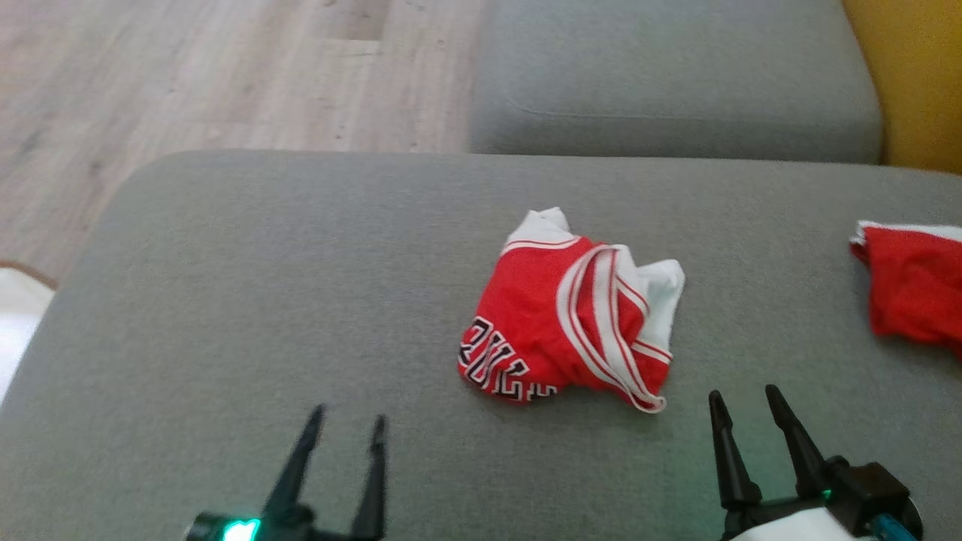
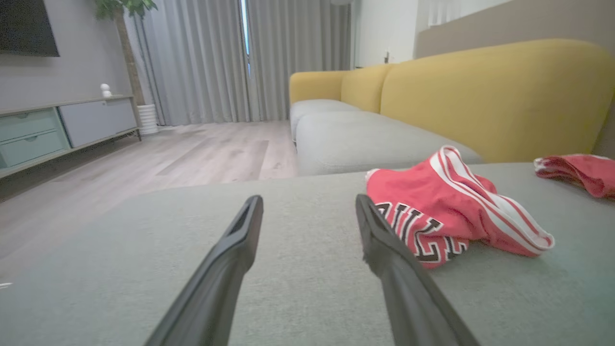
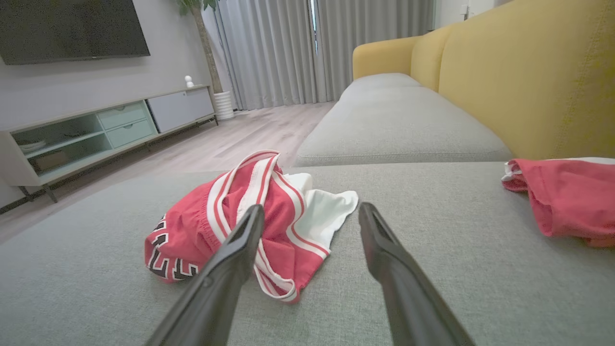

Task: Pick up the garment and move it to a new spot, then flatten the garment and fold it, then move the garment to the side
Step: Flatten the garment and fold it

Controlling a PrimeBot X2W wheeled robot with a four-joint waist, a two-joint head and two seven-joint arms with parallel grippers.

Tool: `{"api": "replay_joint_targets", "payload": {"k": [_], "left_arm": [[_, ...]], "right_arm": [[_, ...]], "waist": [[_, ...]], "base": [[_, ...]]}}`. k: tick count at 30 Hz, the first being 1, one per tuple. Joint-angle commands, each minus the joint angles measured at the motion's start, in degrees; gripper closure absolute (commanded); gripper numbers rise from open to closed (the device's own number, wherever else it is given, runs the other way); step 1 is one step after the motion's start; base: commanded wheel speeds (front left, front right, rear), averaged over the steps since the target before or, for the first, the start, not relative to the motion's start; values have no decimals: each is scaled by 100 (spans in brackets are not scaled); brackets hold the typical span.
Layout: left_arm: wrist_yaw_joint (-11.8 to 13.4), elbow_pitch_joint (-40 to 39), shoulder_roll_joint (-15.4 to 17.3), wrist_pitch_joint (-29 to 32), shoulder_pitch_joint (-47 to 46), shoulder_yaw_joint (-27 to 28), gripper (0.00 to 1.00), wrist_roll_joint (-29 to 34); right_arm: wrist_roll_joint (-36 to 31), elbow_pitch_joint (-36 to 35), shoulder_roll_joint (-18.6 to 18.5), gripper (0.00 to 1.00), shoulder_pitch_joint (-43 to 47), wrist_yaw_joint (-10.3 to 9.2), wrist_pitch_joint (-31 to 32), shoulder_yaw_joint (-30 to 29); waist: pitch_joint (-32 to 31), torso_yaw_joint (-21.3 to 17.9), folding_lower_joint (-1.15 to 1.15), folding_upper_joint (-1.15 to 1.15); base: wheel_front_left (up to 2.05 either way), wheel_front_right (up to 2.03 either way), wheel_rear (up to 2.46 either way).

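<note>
**On grey cushion point(image 1: 263, 300), crumpled garment point(image 1: 560, 315) lies ahead of two empty grippers**

On the broad grey cushion, a red garment with white trim and black-and-white lettering lies in a heap, right of the cushion's middle in the head view. A striped white band runs across the top of the heap, and a white panel sticks out on its right side. The left gripper point(image 1: 350, 415) is at the lower left near the cushion's front, its two dark fingers spread and holding nothing. The garment lies ahead of it and to its right, clear of the fingertips. The right gripper point(image 1: 743, 392) is at the lower right, its fingers likewise apart and empty. Its tips are near the heap's lower right corner but not touching it. In the left wrist view, the lettering faces the camera just past the right-hand finger. In the right wrist view, the left-hand finger crosses in front of the heap. A second red cloth point(image 1: 913, 293) lies at the cushion's right edge, well apart from the garment. Beyond the cushion are another grey seat point(image 1: 676, 75), a yellow backrest point(image 1: 921, 75) and a pale wood floor point(image 1: 188, 75).
</note>
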Motion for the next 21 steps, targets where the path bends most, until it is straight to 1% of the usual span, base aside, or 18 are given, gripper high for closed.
{"api": "replay_joint_targets", "payload": {"k": [1,2,3,9,12,14,17,18,21], "left_arm": [[-100,-84,-86,-46,-545,-54,0,136],[-100,-84,-86,-46,-545,-54,0,136],[-153,-24,-88,-46,-658,-156,0,174],[-692,680,-84,-46,-1620,-1075,0,618],[-863,1196,-8,-46,-2207,-1541,0,892],[-913,1537,81,-41,-2633,-1826,0,1156],[-953,2016,82,23,-3161,-2120,0,1337],[-968,2314,113,81,-3465,-2296,0,1451],[-977,2804,231,218,-3851,-2479,0,1660]], "right_arm": [[-18,-238,-32,0,-122,-5,-23,181],[-18,-238,-32,0,-122,-5,-23,181],[-33,-261,-32,0,-148,-5,-23,203],[-103,-402,-32,0,-340,-5,-23,274],[-102,-468,-32,0,-442,-5,-23,340],[-75,-504,-32,0,-526,-5,-23,387],[-26,-542,-32,0,-627,-5,-23,418],[15,-560,-32,0,-693,-5,-23,459],[89,-572,-32,0,-801,-5,-23,529]], "waist": [[133,-303,0,0],[133,-303,0,0],[183,-440,0,0],[538,-1291,0,0],[786,-1697,0,0],[995,-1967,0,0],[1235,-2249,0,0],[1388,-2428,0,0],[1568,-2645,0,0]], "base": [[0,0,0],[0,0,0],[0,0,0],[0,0,0],[0,0,0],[0,0,0],[0,0,0],[0,0,0],[0,0,0]]}}
